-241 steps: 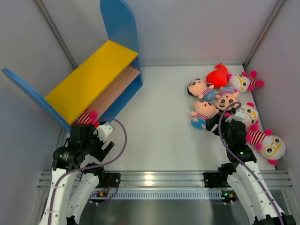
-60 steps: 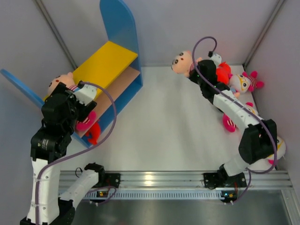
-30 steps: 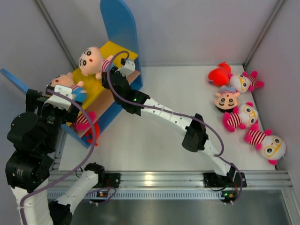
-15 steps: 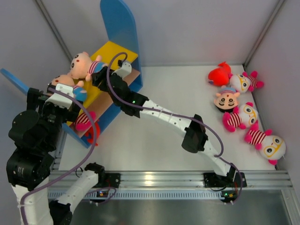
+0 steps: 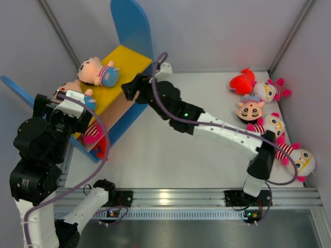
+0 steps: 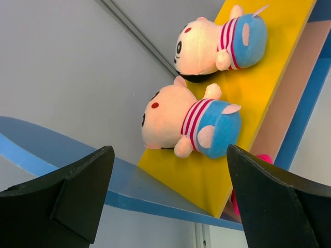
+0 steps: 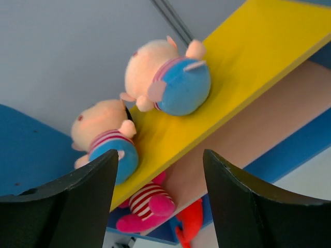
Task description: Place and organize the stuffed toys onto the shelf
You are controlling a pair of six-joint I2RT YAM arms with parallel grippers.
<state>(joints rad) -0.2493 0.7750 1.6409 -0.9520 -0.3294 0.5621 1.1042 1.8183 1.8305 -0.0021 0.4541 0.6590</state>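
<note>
Hovering open, the right gripper faces two striped dolls on the shelf.

Three peach-faced dolls; four pink-footed striped dolls, one half hidden; two red plush toys. One shelf.

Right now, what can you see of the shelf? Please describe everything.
The shelf stands angled at the table's far left. It has two round-topped blue side panels, a yellow upper board and a tan lower board, smooth like painted wood. A striped doll and a second doll lie on the yellow board; a pink-footed toy and a red toy sit beneath it.
</note>
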